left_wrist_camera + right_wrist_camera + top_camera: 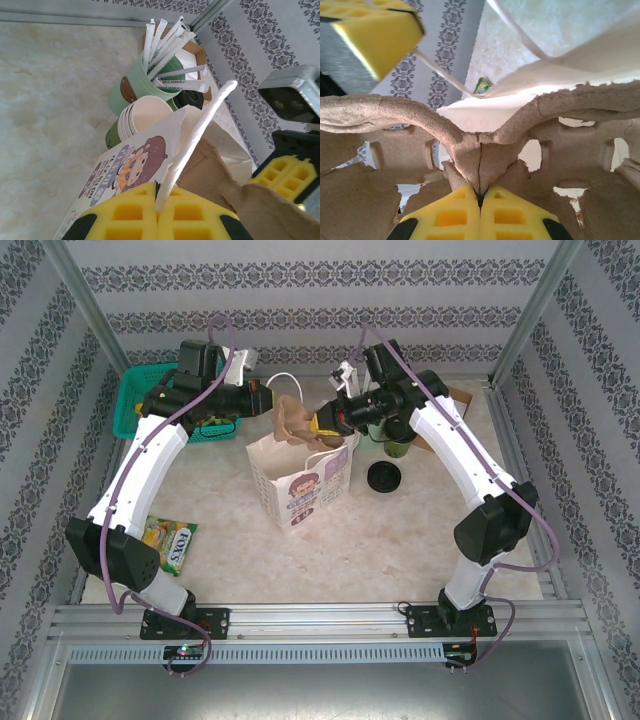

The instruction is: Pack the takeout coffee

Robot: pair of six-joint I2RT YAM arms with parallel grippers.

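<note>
Patterned walls (300,280), marbled table (400,550), paper bag (300,485)

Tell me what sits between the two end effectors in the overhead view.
In the top view, the brown pulp cup carrier, pinched by the right end effector, hangs over the white paper bag mouth, between it and the left end effector.

The brown moulded-pulp cup carrier (395,115) looks rough and fibrous (fuzzy torn edges); the white printed paper bag (300,490) is smooth and matt; the right claw (480,197) has matt yellow plastic pads (515,220).
</note>
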